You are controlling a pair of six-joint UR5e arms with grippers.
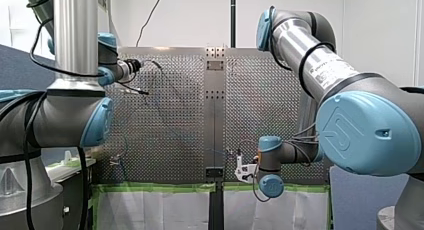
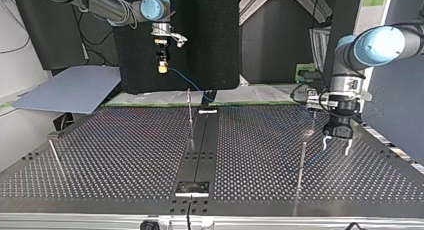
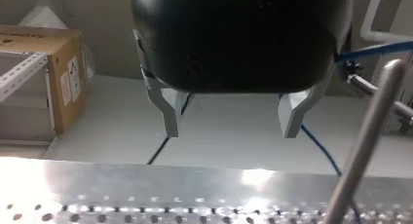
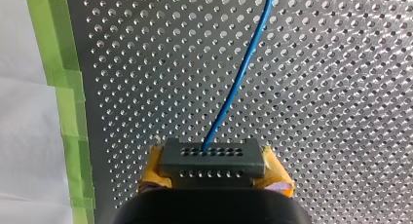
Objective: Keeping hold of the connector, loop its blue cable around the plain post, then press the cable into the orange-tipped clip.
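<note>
Right wrist view: my right gripper point(image 4: 213, 175) clamps the connector point(image 4: 213, 158), cable point(image 4: 238, 73) trailing free over the table point(image 4: 341, 112). My left gripper point(image 3: 230, 134) gapes empty beside a post point(image 3: 365, 136). Looping and clipping remain.

My left tool point(image 2: 336, 146) raised, wide open, my right tool point(image 2: 162, 65) hanging low, clamped on connector point(image 4: 213, 158)
</note>
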